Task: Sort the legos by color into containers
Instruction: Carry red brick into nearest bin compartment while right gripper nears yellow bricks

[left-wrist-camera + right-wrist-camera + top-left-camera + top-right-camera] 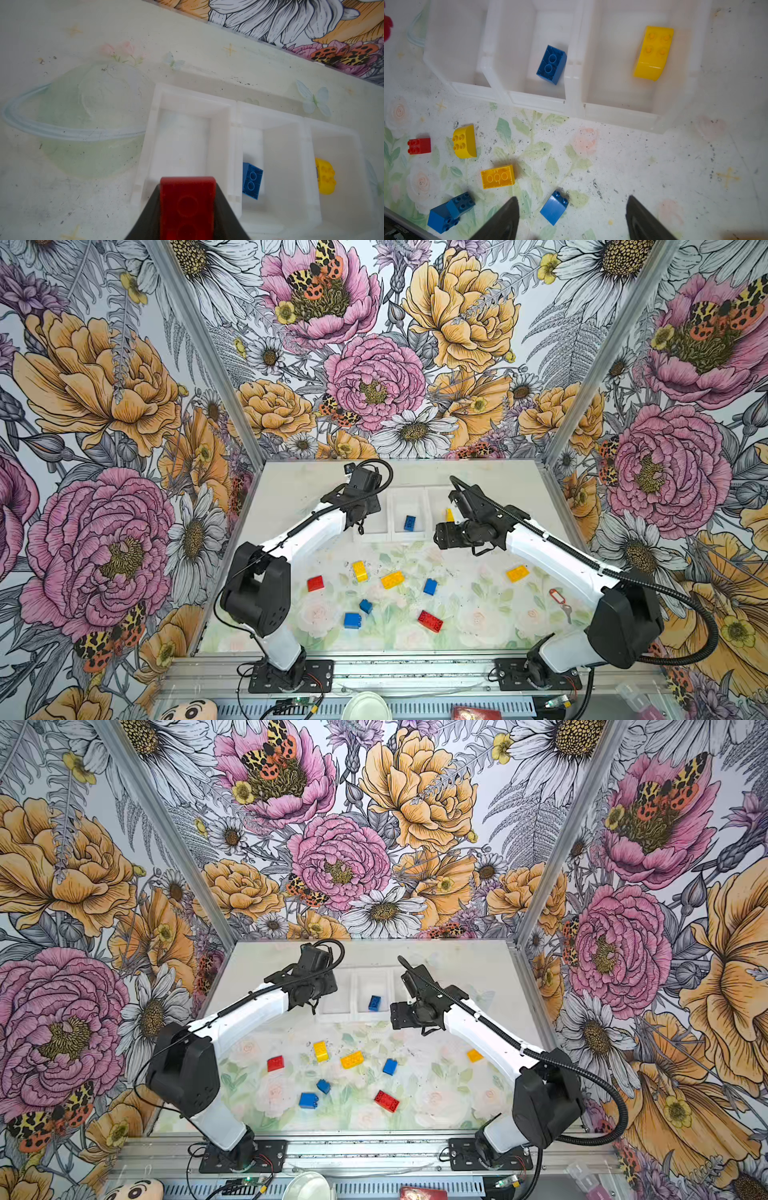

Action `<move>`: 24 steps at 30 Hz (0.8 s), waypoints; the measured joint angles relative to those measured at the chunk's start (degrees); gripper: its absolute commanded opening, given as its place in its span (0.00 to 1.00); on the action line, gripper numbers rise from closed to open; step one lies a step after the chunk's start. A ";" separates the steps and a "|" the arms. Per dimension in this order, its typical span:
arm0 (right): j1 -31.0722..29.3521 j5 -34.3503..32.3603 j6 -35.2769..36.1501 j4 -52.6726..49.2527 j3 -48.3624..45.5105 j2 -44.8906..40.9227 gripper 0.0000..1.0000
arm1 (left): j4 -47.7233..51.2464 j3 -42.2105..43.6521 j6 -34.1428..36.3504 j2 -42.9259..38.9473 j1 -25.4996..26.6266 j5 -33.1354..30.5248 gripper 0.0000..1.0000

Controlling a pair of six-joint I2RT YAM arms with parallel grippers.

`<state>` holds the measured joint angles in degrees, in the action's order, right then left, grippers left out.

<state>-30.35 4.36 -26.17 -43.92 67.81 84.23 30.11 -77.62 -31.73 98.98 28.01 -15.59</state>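
Treat the sort as barely begun. The tray (537, 101) holds one blue brick (552, 64) in its middle bin and one yellow brick (653, 53) in the bin at its right-arm end; its third bin (182, 145) is empty. The left gripper (187, 186) is clamped on a red brick (187, 207) above that empty bin. The right gripper (572, 198) stands wide and empty just in front of the tray. Eight loose bricks (392, 579) lie in front of the tray, unsorted

Robot lab test cell, floral-printed walls (374, 364), aluminium frame posts (203, 344), two arms (307, 533) bolted to a rail (415, 672)
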 measured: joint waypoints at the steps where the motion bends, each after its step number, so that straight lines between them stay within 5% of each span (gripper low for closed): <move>1: 0.28 0.00 0.00 0.00 -0.17 -0.28 0.82 | 0.00 -0.83 0.66 1.36 0.00 0.44 0.17; 10: 2.38 0.20 -0.39 0.02 -1.22 -1.09 0.83 | 0.04 -4.79 3.48 10.97 -0.57 4.85 0.23; 18: 4.11 0.46 -0.42 0.00 -2.19 -1.77 0.83 | 0.09 -4.90 4.15 14.16 -1.31 6.12 0.47; 24: 5.90 0.72 -0.81 0.02 -3.17 -2.75 0.83 | 0.04 -4.92 4.31 14.08 -1.29 6.14 0.55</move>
<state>-24.45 5.08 -26.98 -43.90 64.64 81.47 30.15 -82.54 -27.42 113.06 26.72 -9.45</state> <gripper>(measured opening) 0.834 0.531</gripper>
